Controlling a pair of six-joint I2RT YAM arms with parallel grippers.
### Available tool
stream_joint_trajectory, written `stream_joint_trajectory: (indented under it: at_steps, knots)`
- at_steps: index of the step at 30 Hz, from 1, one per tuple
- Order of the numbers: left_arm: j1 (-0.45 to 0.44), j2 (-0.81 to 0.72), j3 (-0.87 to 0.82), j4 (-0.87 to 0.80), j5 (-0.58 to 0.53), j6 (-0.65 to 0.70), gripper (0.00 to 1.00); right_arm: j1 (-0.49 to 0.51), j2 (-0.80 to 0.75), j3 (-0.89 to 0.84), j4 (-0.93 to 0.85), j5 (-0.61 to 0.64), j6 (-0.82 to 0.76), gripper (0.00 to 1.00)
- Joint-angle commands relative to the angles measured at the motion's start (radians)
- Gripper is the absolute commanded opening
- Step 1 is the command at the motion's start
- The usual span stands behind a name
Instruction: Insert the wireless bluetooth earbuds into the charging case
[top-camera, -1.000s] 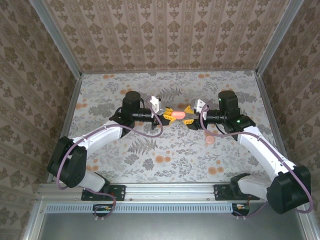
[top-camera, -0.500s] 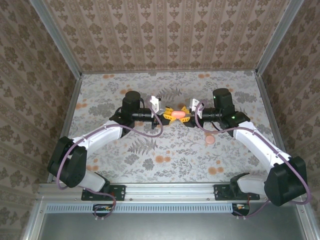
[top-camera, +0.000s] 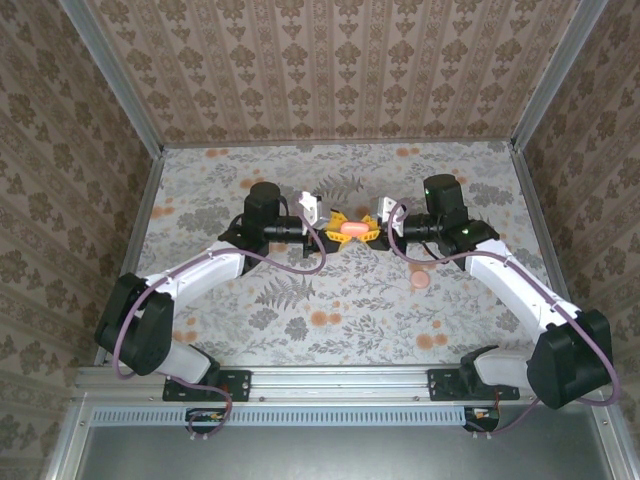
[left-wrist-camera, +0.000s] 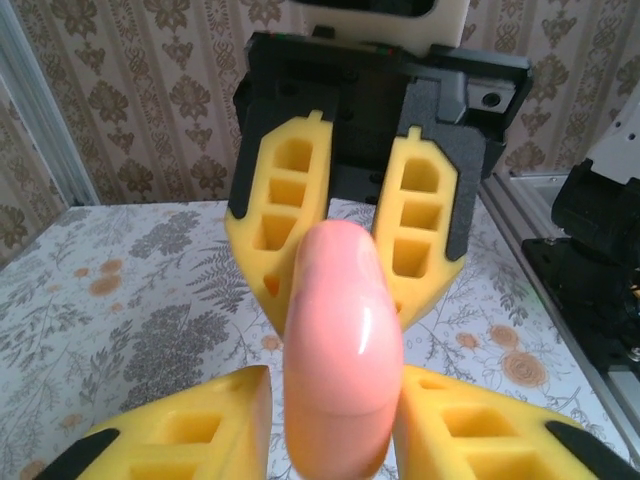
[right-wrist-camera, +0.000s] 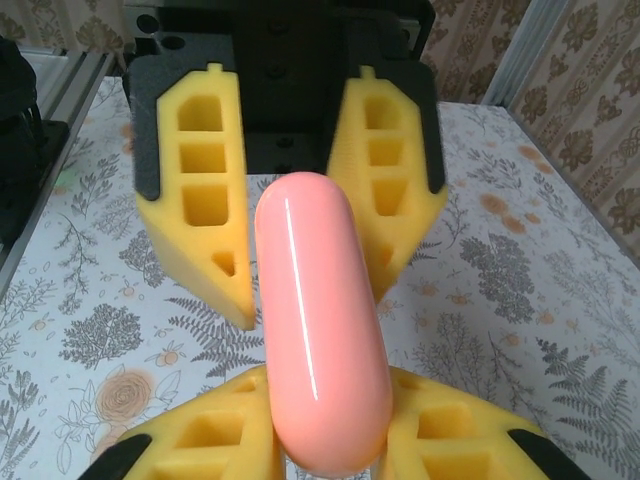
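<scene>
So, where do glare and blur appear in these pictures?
Left wrist view: the coral-pink rounded plastic case is soft, too near the lens, with a small white glare patch. Right wrist view: sharper case, one long white glare line. Top view: even light.

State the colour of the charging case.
The charging case is plain glossy coral-pink, with no pattern. The right wrist view shows it best.

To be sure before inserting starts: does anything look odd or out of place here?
Nothing is spilled or damaged. One unusual thing: the charging case hangs above the table, gripped at one end by the right pincer, with the left pincer opening around the other, and it looks closed. A pale-pink disc lies near the right arm.
</scene>
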Motion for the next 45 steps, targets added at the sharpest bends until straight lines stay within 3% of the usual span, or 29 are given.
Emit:
stream_joint_trajectory:
  at_steps: [1,7,17,23,28,31,34,45]
  knots:
    - [-0.002,-0.044,-0.016,-0.015,-0.023,0.016,0.48,0.005,0.003,0.040,-0.045,-0.014,-0.050,0.21]
    - [-0.002,-0.065,-0.020,-0.065,-0.067,0.048,0.64,0.005,0.010,0.049,-0.100,-0.001,-0.059,0.21]
    - [0.043,-0.130,-0.092,-0.023,-0.286,-0.068,0.69,0.005,0.063,0.104,-0.325,0.087,0.071,0.21]
    - [0.071,-0.158,-0.132,-0.039,-0.504,-0.155,0.72,0.005,0.062,0.081,-0.400,0.166,0.274,0.22]
    - [0.086,-0.144,-0.107,-0.172,-0.771,-0.237,0.71,0.005,0.110,0.096,-0.504,0.207,0.352,0.22]
    - [0.109,-0.130,-0.101,-0.229,-0.860,-0.291,0.71,0.006,0.174,0.115,-0.528,0.221,0.430,0.20]
    - [0.126,-0.129,-0.101,-0.253,-0.891,-0.325,0.71,0.006,0.238,0.133,-0.564,0.224,0.509,0.19]
    - [0.150,-0.131,-0.125,-0.254,-0.889,-0.339,0.71,0.003,0.509,0.228,-0.830,0.250,0.522,0.16]
